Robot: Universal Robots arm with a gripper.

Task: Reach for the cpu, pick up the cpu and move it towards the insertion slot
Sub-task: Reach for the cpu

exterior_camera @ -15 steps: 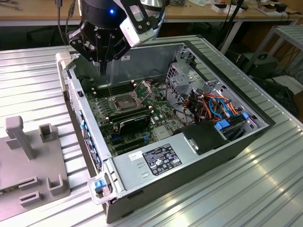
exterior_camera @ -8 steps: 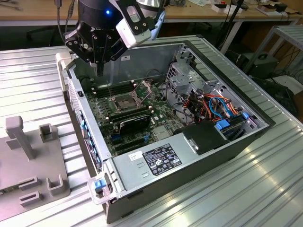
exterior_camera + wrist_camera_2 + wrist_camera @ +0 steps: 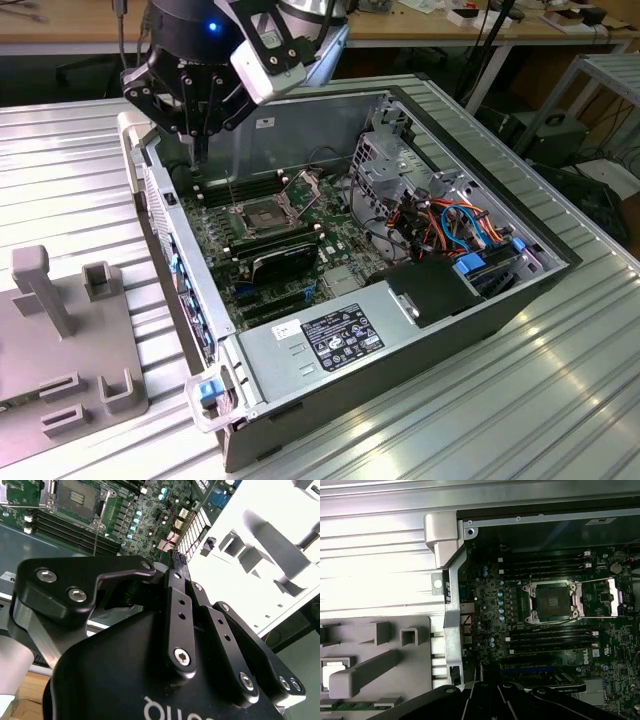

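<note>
Black end effector (image 3: 200, 150) hides one case (image 3: 400, 375) corner.

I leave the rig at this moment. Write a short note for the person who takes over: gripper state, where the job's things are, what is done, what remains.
The gripper is shut with nothing seen in it; it hangs above the computer case wall, to the exterior view's left of the insertion slot.
The slot's dark centre is bare; its retention plate is swung open beside it.
The cpu is probably the pale square in a pocket of the grey fixture outside the case.
Done: nothing that shows. Left: cpu not yet picked up nor brought to the slot.
</note>
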